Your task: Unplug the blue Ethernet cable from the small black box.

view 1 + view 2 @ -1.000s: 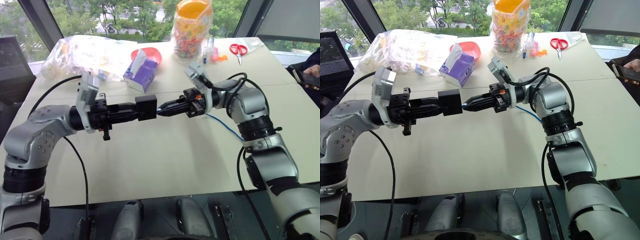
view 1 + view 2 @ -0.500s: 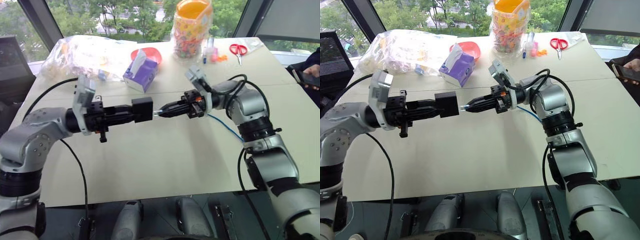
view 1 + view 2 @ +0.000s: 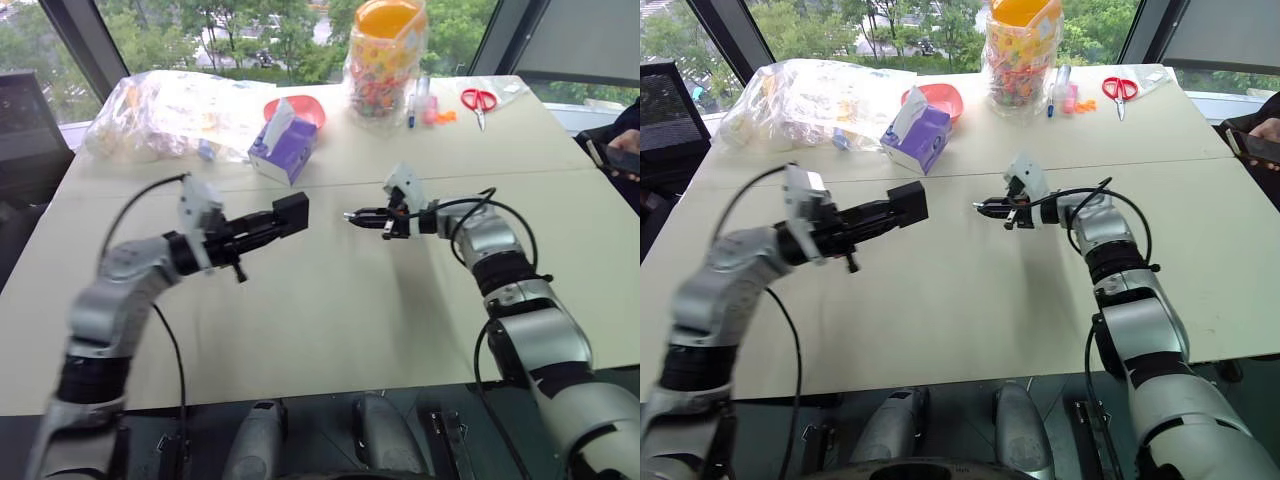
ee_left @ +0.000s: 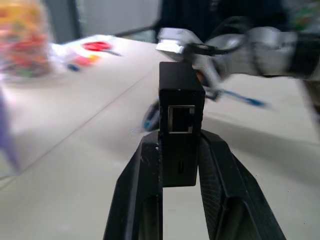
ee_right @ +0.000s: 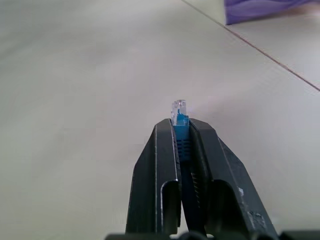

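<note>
1. Two tools hang apart above the desk [image 3: 330,300].
2. Left tool [image 4: 180,165] grips the small black box [image 4: 181,125], its port empty.
3. Right tool [image 5: 181,131] pinches the blue Ethernet cable [image 5: 181,145] just behind its clear plug, pulled free of the box.

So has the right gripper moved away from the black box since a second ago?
Yes. The right gripper, shut on the blue Ethernet cable, has pulled rightward, opening a gap to the small black box, nearer the red scissors' side.
</note>
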Controlling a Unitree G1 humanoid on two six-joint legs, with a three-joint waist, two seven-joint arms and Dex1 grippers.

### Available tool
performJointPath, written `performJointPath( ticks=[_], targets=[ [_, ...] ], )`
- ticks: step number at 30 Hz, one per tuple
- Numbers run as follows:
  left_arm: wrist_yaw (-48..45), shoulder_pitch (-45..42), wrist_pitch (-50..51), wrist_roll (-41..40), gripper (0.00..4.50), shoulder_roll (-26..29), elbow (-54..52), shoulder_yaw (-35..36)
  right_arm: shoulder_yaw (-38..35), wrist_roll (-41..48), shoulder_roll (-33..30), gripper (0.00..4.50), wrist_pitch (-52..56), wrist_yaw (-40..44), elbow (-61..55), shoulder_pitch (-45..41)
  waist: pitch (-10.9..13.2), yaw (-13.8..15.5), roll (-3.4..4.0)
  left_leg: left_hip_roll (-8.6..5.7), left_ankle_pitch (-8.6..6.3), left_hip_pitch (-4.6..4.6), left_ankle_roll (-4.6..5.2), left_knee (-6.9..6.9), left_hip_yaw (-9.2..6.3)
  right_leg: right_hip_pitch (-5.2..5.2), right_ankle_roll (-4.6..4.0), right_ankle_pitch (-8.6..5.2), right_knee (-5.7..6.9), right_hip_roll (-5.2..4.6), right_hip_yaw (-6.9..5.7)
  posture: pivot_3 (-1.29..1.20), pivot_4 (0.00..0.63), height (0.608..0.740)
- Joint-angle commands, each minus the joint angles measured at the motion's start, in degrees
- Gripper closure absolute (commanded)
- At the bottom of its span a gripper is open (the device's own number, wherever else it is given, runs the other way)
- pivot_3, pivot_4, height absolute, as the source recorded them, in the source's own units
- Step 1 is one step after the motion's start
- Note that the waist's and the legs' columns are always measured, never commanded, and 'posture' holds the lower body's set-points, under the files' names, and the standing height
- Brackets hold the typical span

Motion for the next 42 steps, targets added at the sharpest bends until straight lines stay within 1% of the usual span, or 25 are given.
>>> performJointPath(
  ticks=[1,3,7,10,14,21,28,29,30,32,33,35,36,37,41,42],
  targets=[
    [2.1,-0.1,-10.4,6.8,4.11,-2.6,4.6,-2.1,-2.1,-2.6,0.0,4.46,-4.1,-7.8,2.1,0.4,0.0,0.0,0.00,0.00,0.00,0.00,0.00,0.00,0.00,0.00,0.01,0.00,-0.01,0.00,0.00,0.00,0.150,0.740],
    [4.0,-0.6,-15.6,10.5,4.11,-5.0,9.9,-3.2,-2.9,-3.5,0.3,4.46,-5.2,-12.0,3.5,0.8,0.0,0.0,0.03,0.00,0.00,0.00,0.00,-0.01,0.00,-0.01,0.01,0.01,0.00,0.00,-0.01,0.00,0.150,0.740],
    [5.9,-2.5,-21.4,14.1,4.11,-9.2,18.8,-4.6,-3.5,-4.0,0.7,4.46,-5.1,-13.0,3.8,2.1,0.0,-0.2,0.04,0.00,0.00,0.05,0.00,-0.02,0.00,0.02,0.01,0.01,0.04,0.00,0.00,0.00,0.150,0.740],
    [7.1,-4.1,-23.5,15.3,4.11,-12.0,24.8,-4.8,-3.5,-4.5,0.8,4.46,-5.3,-13.3,3.2,3.1,0.0,-0.1,0.04,0.00,0.00,0.07,0.01,-0.01,0.00,0.03,0.02,0.01,0.09,0.01,-0.01,0.00,0.150,0.740],
    [7.6,-4.7,-23.7,15.4,4.11,-13.6,29.6,-4.1,-3.7,-4.8,0.8,4.46,-5.0,-13.3,2.4,3.7,0.0,-0.2,0.05,0.00,0.00,0.12,0.01,0.02,0.00,0.06,0.03,0.02,0.12,0.01,0.00,0.00,0.150,0.740],
    [7.2,-3.9,-22.6,16.3,4.11,-13.7,31.6,-5.1,-3.8,-5.6,0.8,4.46,-4.7,-13.9,1.7,4.2,0.0,-0.2,0.05,0.00,0.00,0.31,0.01,0.02,-0.01,0.26,0.03,0.02,0.13,0.01,0.00,0.00,0.150,0.740],
    [5.8,-2.2,-18.4,15.0,4.11,-13.3,29.2,-5.0,-3.8,-5.9,0.9,4.46,-4.5,-13.7,1.4,4.2,-0.1,-0.2,0.05,0.00,0.00,0.50,0.01,0.01,-0.01,0.43,0.04,0.01,0.13,0.01,0.00,0.00,0.150,0.740],
    [5.7,-2.0,-17.9,14.8,3.09,-13.1,28.9,-5.0,-3.8,-6.0,1.0,4.50,-4.5,-13.6,1.4,4.2,-0.1,-0.2,0.05,0.00,0.00,0.52,0.01,0.00,-0.01,0.46,0.04,0.01,0.13,0.01,0.00,0.00,0.150,0.740],
    [5.7,-1.9,-17.6,14.8,2.91,-13.0,28.6,-4.9,-3.9,-6.0,1.0,4.50,-4.4,-13.6,1.5,4.1,-0.1,-0.2,0.06,0.00,0.00,0.55,0.01,-0.01,-0.01,0.49,0.04,0.01,0.13,0.01,0.00,0.00,0.150,0.740],
    [5.6,-1.5,-17.1,14.8,2.05,-12.9,28.0,-4.9,-3.9,-6.0,1.0,4.50,-4.4,-13.5,1.5,4.1,-0.1,-0.2,0.05,0.00,0.00,0.62,0.02,-0.04,0.00,0.55,0.04,0.01,0.11,0.01,0.00,0.00,0.150,0.740],
    [5.6,-1.3,-16.9,14.7,1.50,-12.8,27.5,-4.8,-3.9,-6.0,1.0,4.50,-4.3,-13.4,1.5,4.1,-0.1,-0.2,0.06,0.00,0.00,0.71,0.02,-0.05,0.00,0.63,0.04,0.00,0.11,0.01,0.00,0.00,0.150,0.740],
    [5.2,-0.6,-16.5,14.5,0.53,-12.4,26.2,-4.7,-4.0,-6.1,1.0,3.61,-4.2,-13.3,1.5,4.0,-0.1,-0.3,0.06,0.00,-0.01,0.82,0.02,-0.07,0.00,0.73,0.04,0.00,0.10,0.01,0.01,0.00,0.150,0.740],
    [5.1,-0.3,-16.3,14.4,0.08,-12.3,25.6,-4.7,-4.1,-6.1,1.0,3.29,-4.1,-13.3,1.5,3.9,-0.1,-0.3,0.06,0.00,-0.01,0.83,0.02,-0.08,0.00,0.73,0.04,0.00,0.10,0.01,0.01,0.00,0.150,0.740],
    [4.9,0.1,-16.1,14.2,0.00,-12.1,24.8,-4.6,-4.2,-6.1,0.9,2.78,-4.0,-13.3,1.5,3.8,-0.1,-0.3,0.06,0.00,-0.01,0.83,0.02,-0.08,0.00,0.73,0.04,0.00,0.10,0.01,0.01,0.00,0.150,0.740],
    [4.3,2.1,-14.0,12.5,0.00,-10.7,20.0,-3.3,-4.6,-6.0,0.5,0.80,-3.6,-12.9,1.3,3.6,-0.1,-0.5,0.06,0.00,-0.01,0.85,0.02,-0.10,0.00,0.72,0.04,0.00,0.11,0.01,0.03,0.00,0.150,0.740],
    [4.2,2.8,-13.3,12.0,0.00,-10.1,18.4,-2.9,-4.8,-5.9,0.3,0.25,-3.4,-12.7,1.2,3.5,-0.1,-0.5,0.06,0.00,-0.01,0.85,0.02,-0.11,0.00,0.72,0.04,0.00,0.11,0.01,0.02,0.00,0.150,0.740]
  ],
)
